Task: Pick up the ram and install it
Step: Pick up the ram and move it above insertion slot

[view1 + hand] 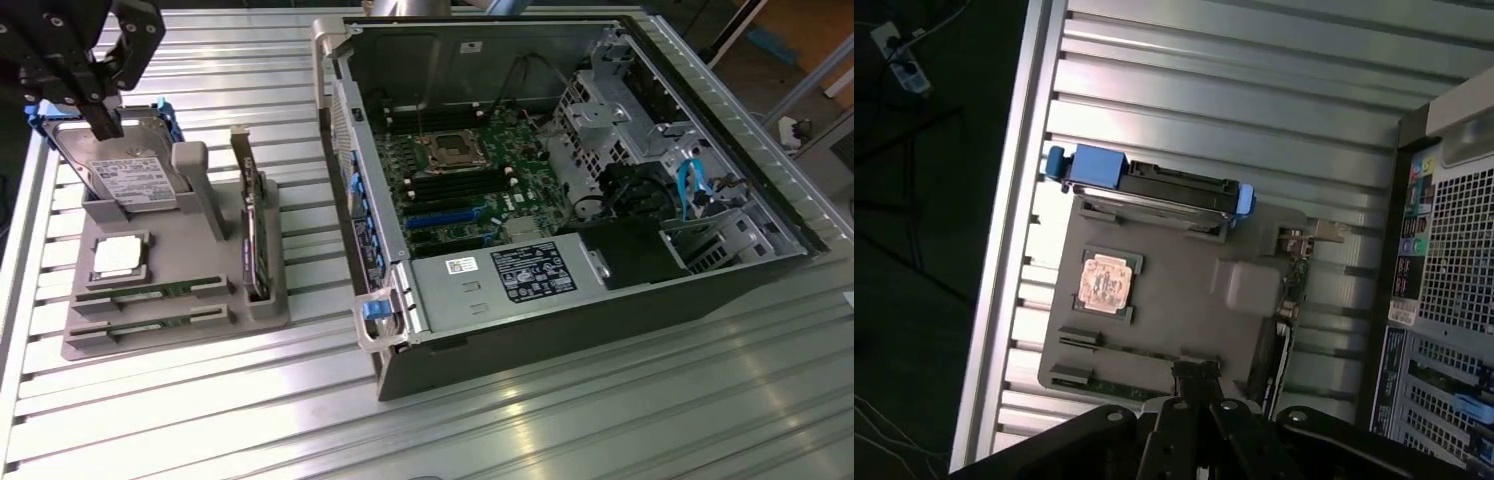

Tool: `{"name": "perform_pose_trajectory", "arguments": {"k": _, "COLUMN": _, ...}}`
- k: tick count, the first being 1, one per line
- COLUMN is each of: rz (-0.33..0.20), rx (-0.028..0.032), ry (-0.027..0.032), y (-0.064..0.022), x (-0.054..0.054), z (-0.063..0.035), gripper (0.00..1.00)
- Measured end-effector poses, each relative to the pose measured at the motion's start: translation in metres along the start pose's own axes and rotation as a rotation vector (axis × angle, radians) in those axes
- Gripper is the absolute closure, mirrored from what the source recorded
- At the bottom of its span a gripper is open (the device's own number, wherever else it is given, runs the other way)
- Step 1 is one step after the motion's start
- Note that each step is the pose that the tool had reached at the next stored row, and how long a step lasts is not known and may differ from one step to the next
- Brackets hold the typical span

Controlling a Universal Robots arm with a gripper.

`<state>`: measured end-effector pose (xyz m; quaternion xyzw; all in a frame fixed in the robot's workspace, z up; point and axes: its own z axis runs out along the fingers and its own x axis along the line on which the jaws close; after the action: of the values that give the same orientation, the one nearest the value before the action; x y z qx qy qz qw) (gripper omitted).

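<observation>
Two ram sticks lie edge-up in slots at the near end of a grey holder tray (174, 335): one ram stick (150, 292) just behind the other (147, 320). In the wrist view a ram stick (1132, 351) appears as a thin green strip close to my fingertips. My gripper (104, 118) hangs high at the exterior view's left, above the tray's far end and the hard drive. Its fingers (1194, 378) are pressed together with nothing between them.
The tray also carries a hard drive (134, 175) in a blue caddy, a square processor chip (118, 255) and an upright expansion card (250, 225). An open computer case (561, 170) lies at the exterior view's right, its motherboard (467, 190) exposed. Ribbed metal tabletop lies all round.
</observation>
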<state>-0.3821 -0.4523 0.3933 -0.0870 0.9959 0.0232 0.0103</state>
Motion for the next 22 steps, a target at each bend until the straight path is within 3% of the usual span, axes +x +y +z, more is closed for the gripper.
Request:
{"name": "perform_pose_trajectory", "arguments": {"k": 6, "rz": -0.079, "rx": -0.0019, "ry": 0.0035, "y": -0.0001, "x": -0.0004, "z": 0.0000, "gripper": 0.89}}
{"name": "perform_pose_trajectory", "arguments": {"k": 11, "rz": -0.216, "rx": -0.0053, "ry": 0.0096, "y": -0.0001, "x": -0.0004, "z": 0.0003, "gripper": 0.89}}
{"name": "perform_pose_trajectory", "arguments": {"k": 13, "rz": -0.247, "rx": -0.0060, "ry": 0.0110, "y": -0.0001, "x": -0.0004, "z": 0.0003, "gripper": 0.89}}
{"name": "perform_pose_trajectory", "arguments": {"k": 17, "rz": -0.380, "rx": -0.0093, "ry": 0.0169, "y": -0.0001, "x": -0.0005, "z": 0.0006, "gripper": 0.89}}
{"name": "perform_pose_trajectory", "arguments": {"k": 22, "rz": -0.507, "rx": -0.0125, "ry": 0.0225, "y": -0.0001, "x": -0.0004, "z": 0.0011, "gripper": 0.89}}
